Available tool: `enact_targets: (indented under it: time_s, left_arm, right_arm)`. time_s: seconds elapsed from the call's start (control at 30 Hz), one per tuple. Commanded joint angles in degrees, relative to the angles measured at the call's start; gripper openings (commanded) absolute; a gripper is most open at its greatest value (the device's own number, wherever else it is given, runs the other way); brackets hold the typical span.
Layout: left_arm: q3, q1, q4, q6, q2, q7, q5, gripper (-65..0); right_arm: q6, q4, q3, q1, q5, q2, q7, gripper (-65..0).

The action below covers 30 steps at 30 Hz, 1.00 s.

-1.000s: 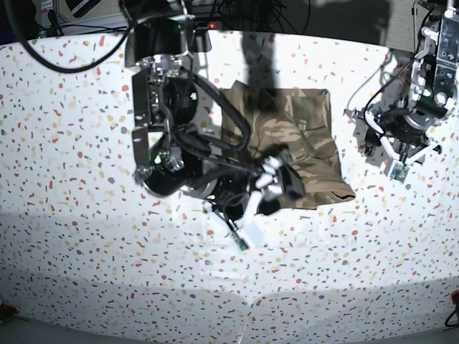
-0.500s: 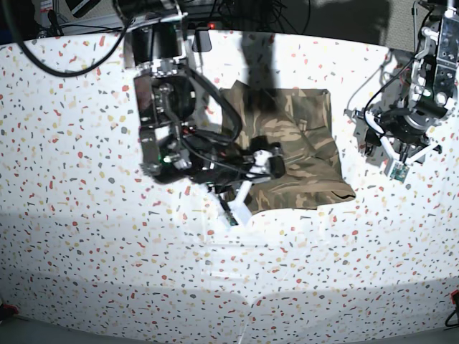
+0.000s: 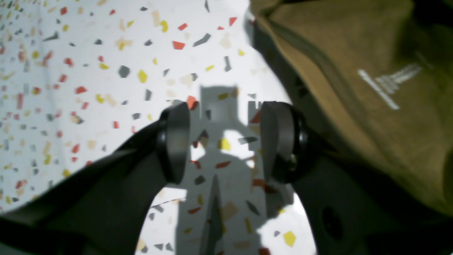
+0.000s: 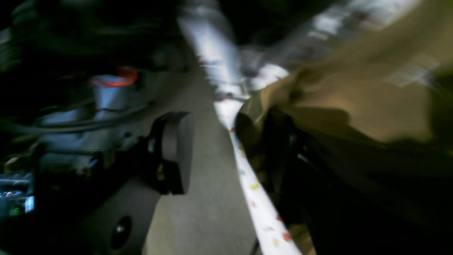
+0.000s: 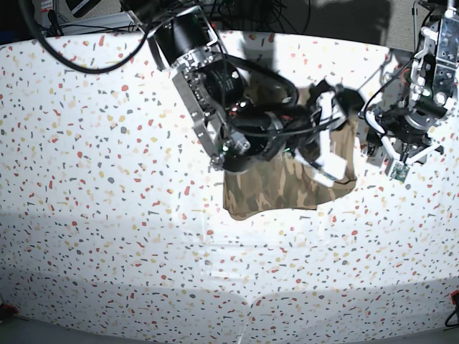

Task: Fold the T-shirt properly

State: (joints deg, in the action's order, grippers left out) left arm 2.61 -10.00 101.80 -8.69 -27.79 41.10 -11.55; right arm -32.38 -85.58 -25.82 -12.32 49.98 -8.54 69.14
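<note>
Right arm stretched across T-shirt [image 5: 276, 188], left claw [image 3: 223, 141] open above table [image 5: 93, 215]

Folded T-shirt [image 5: 276, 188] lying mid-tabletop [image 5: 100, 215]. Right end effector [image 5: 337, 107] reaching across above its far right part; left end effector [image 5: 401, 154] hovering just beside its right edge, over bare tabletop.

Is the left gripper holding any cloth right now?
No. In the left wrist view the left gripper has only bare table between its fingers; the T-shirt lies beside it.
</note>
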Motion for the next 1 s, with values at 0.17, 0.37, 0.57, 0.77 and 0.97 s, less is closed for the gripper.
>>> enact_targets:
  time_s: [0.17,0.37,0.57,0.77,0.97]
  left_arm:
    - [-0.44,0.66,1.07,3.45,-0.83,-1.46,-0.61,-33.9]
    - [-0.66,0.83,1.88,3.67,-0.81,-2.6,0.59,-34.5]
    - [-6.71,1.09,3.19,6.51,-0.81,-2.36,-4.17,-34.5]
    - [-7.08,-2.14,3.19,0.33,0.66,0.87,-17.25,-56.2]
    - [-7.08,-6.64,3.23,-4.59,4.39,0.55,-27.36,-65.0]
  right_arm:
    - [-0.66,-1.07,6.49,-5.73,2.45,-0.46,-0.63,-32.0]
    - [-0.66,-1.07,19.61,-9.05,-11.19,-0.46,-2.03,-32.0]
    - [-0.66,-1.05,22.45,-9.22,-14.03,1.92,-4.5,-32.0]
    - [-0.66,0.07,22.38,-8.61,-16.83,2.82,-4.92,-47.2]
    - [-0.9,5.35,22.36,-8.66,-18.84,2.8,-10.27,-65.0]
